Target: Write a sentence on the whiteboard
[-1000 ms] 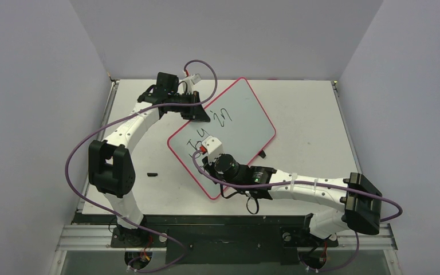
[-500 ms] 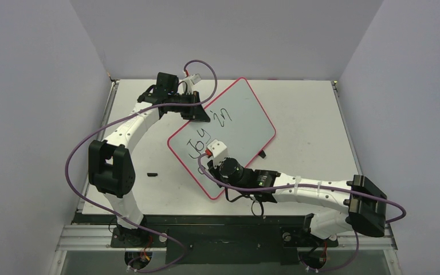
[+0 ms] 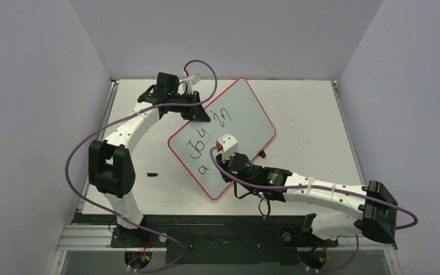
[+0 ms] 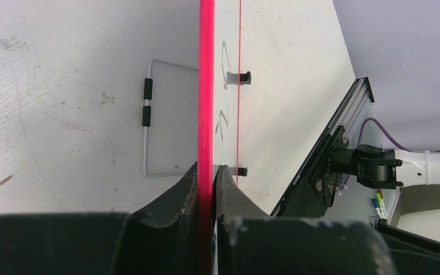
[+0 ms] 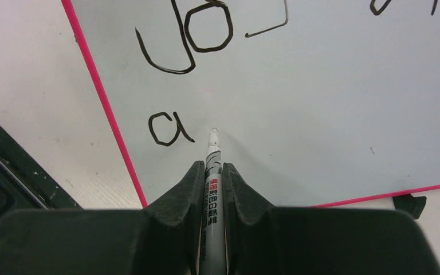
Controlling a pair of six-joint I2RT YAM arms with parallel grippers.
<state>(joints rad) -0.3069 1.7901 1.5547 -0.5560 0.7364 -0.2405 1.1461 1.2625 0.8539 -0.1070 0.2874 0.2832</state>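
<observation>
A fresh "a" (image 5: 168, 129) now sits under "Joy" (image 3: 198, 147) on the whiteboard (image 3: 249, 112), mid-worktop (image 3: 315, 114) with its rim pinched by the left end effector (image 4: 207, 175), so the right end effector (image 5: 213, 169), clenched on the marker (image 5: 212, 150), has begun the sentence's (image 3: 206, 140) second line.

Left arm (image 3: 127, 127) was noted reaching far, elbow bent; left gripper (image 4: 207, 168) was clamped on the whiteboard (image 4: 207, 69) rim. Right arm (image 3: 321, 193) was stretched low leftward, right gripper (image 5: 212, 166) closed around a marker (image 5: 213, 150).
</observation>
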